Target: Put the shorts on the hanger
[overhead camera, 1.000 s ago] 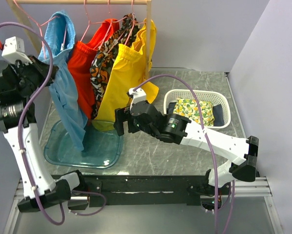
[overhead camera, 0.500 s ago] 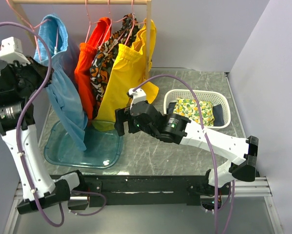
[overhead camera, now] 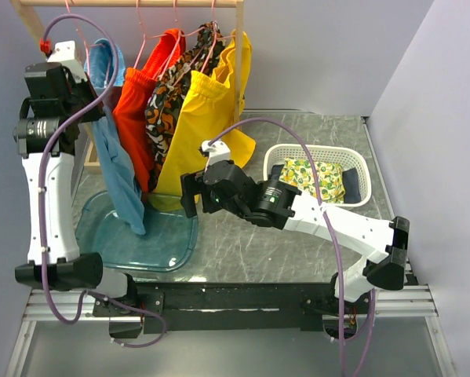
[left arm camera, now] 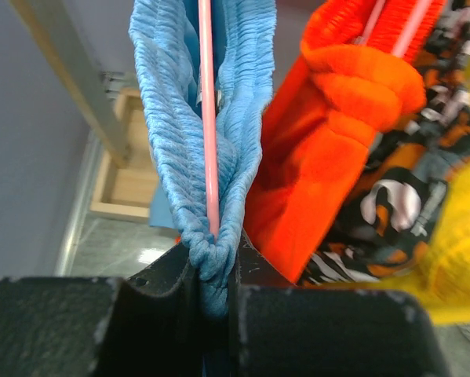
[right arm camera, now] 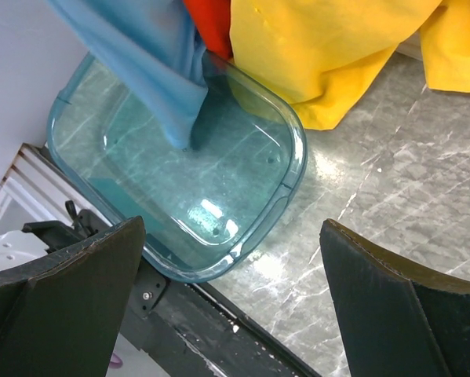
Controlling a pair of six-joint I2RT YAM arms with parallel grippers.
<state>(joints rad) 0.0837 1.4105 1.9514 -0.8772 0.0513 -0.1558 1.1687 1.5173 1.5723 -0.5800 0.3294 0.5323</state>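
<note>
The shorts (left arm camera: 246,118) hang at the upper left of the overhead view, long axis straight down, with the hem end over the teal tray (right arm camera: 293,157). The hanger (left arm camera: 209,118) wire runs up through their bunched waistband. My left gripper (left arm camera: 211,271) sits directly below that bunch, nearly closed and pinching the waistband where the wire ends. My right gripper (right arm camera: 231,290), mid-frame and well apart, gapes wide with nothing in it, so I judge the left arm nearer for the next move.
</note>
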